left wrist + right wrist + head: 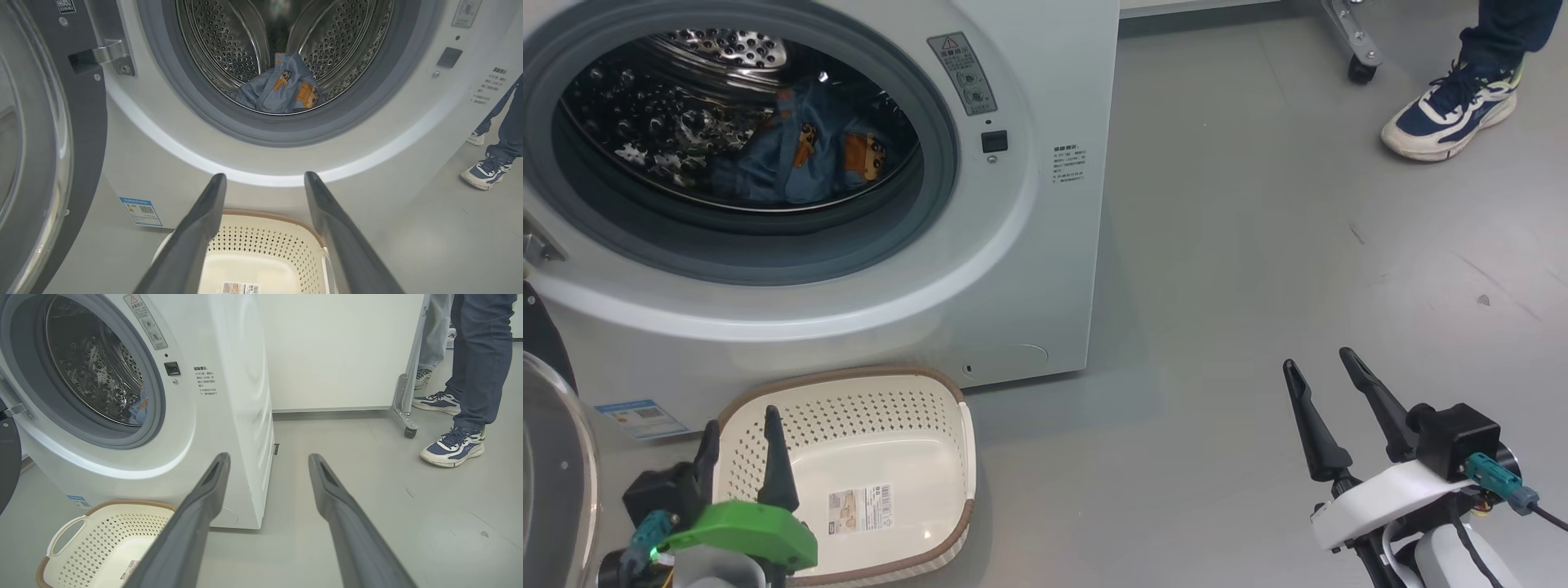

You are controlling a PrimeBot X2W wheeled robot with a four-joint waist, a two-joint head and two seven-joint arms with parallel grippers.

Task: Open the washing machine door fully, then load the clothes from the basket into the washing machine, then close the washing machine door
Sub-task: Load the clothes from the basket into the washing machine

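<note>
The left gripper [741,418] is nearest, at the lower left. Its two dark fingers stand spread apart, so it is open, and it hangs above the near left part of the basket [874,412]. The right gripper [1318,359] is at the lower right, over the bare grey floor [1258,286] and well apart from the basket. Its fingers are also spread and it grips nothing.

The basket stands on the floor, just in front of the washing machine [1029,269], below its opening. A label sticker [860,506] lies on the basket's bottom. Just left of the basket, a blue sticker [637,418] is on the lower corner of the machine.

The washing machine door [86,134] is swung open to the left, with its glass bowl turned toward the left gripper. Behind the grey gasket [768,245], the clothes [800,155] lie as a blue bundle at the bottom of the steel drum [645,122].

Farther away on the right, a person's shoe [1450,114] stands on the floor near a small caster wheel [1360,69].
</note>
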